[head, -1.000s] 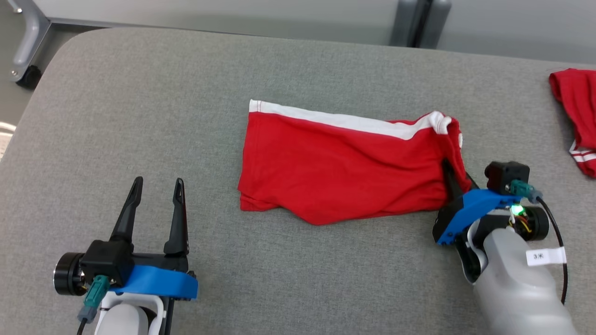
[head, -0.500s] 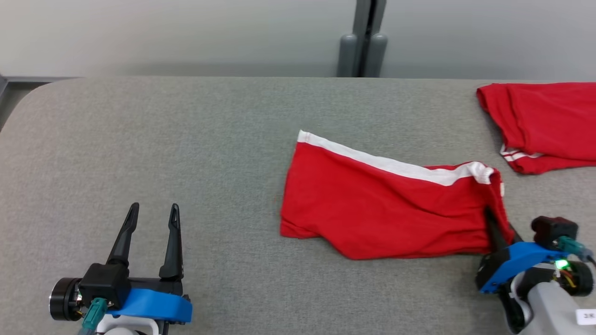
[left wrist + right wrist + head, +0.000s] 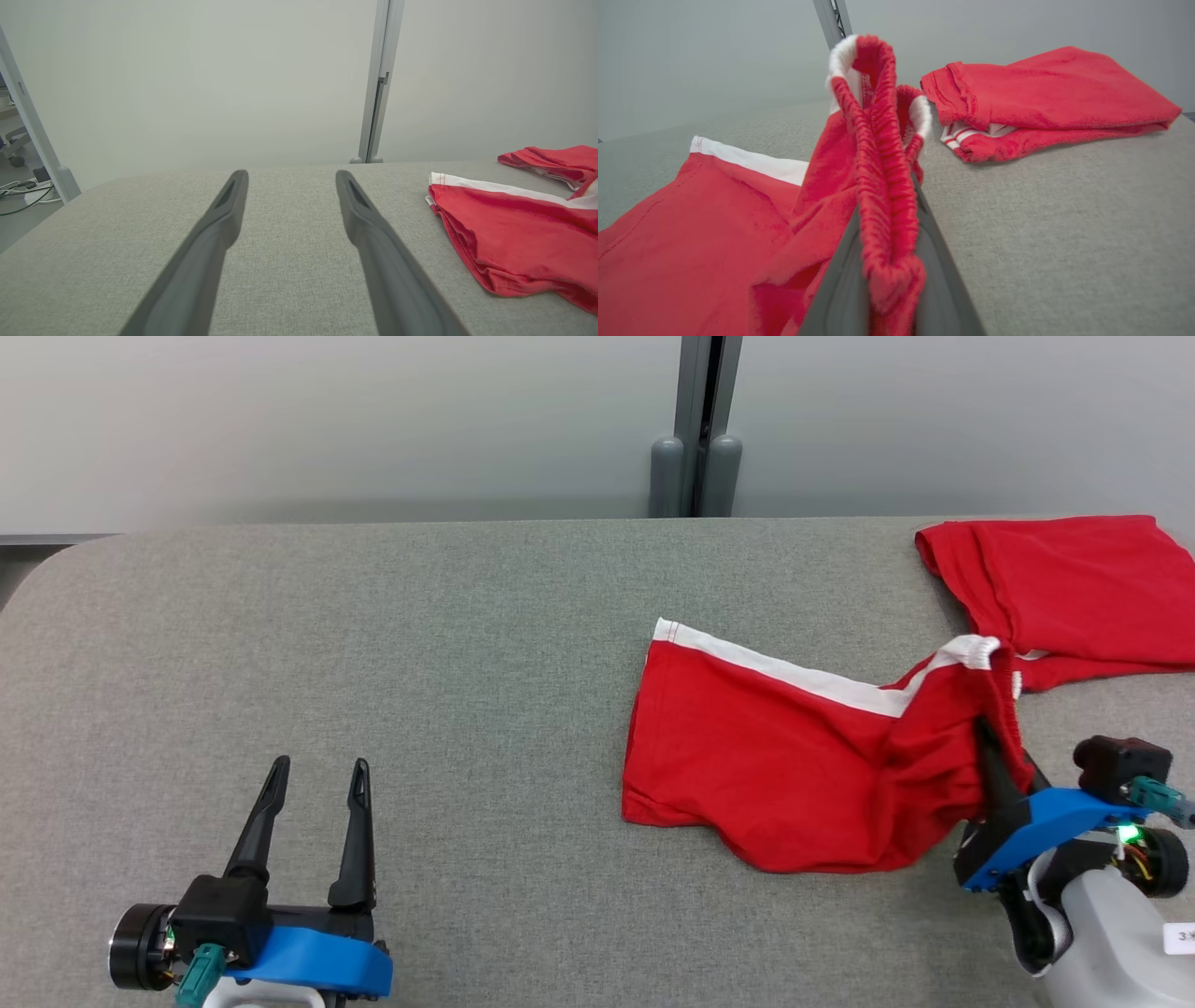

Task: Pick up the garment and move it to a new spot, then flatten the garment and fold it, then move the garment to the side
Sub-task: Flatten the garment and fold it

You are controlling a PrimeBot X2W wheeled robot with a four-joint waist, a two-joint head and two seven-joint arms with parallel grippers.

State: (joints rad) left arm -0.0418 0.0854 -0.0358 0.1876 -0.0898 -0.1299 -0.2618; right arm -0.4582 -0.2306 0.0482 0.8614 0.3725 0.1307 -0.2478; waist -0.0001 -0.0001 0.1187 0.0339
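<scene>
Red shorts (image 3: pixel 794 756) with a white side stripe (image 3: pixel 794 674) lie on the grey cloth-covered worktop (image 3: pixel 420 644). Most of the cloth lies flat. The end nearest the right gripper (image 3: pixel 991 756) is bunched and raised.

Right gripper: clamped on the elastic waistband (image 3: pixel 882 163). In the right wrist view the gathered band runs up between the two dark fingers (image 3: pixel 934 261) and stands above their tips, with white trim at its top. From the grip the cloth slopes down to the worktop on this gripper's left.

A second red garment (image 3: pixel 1064 588), folded and with white stripes at one edge, lies beyond this gripper and to its right, just past the raised waistband. Cannot tell whether the two garments touch.

Left gripper (image 3: pixel 319 770): fingers spread apart with nothing between them, low over bare worktop. The shorts are well off to its right; the left wrist view shows their hemmed edge (image 3: pixel 514 233) ahead on that side.

Beyond the worktop's far edge is a pale wall with a grey upright post (image 3: pixel 695 429).
</scene>
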